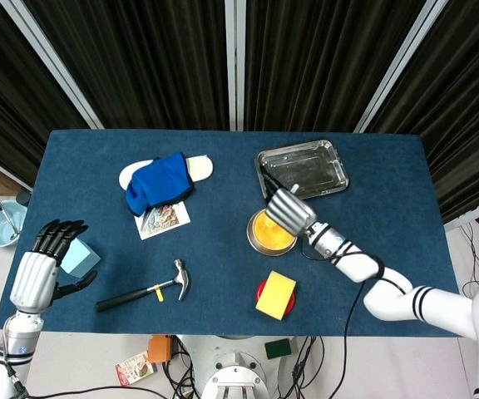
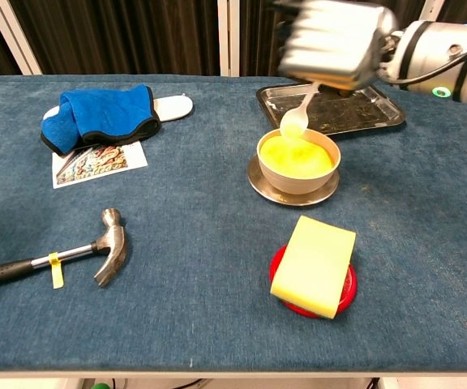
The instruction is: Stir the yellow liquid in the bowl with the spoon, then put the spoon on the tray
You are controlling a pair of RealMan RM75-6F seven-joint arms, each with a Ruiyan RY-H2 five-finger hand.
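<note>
A tan bowl (image 2: 297, 181) of yellow liquid (image 2: 298, 156) stands on a metal saucer in the middle right of the table. Above it, motion-blurred, my right hand (image 2: 332, 44) grips the handle of a white spoon (image 2: 299, 113). The spoon hangs steeply, its tip just over the liquid's far edge. From the head view the right hand (image 1: 288, 213) covers the bowl's (image 1: 263, 236) far right side and hides the spoon. The steel tray (image 1: 331, 158) lies just behind the bowl. My left hand (image 1: 38, 268) is over the table's left front corner, fingers spread, holding nothing.
A light blue block (image 1: 79, 256) sits beside the left hand. A hammer (image 2: 71, 254) lies front left. A blue cloth (image 2: 100, 114) on a white object and a picture card (image 2: 92, 164) are back left. A yellow sponge (image 2: 314, 264) on a red dish is in front of the bowl.
</note>
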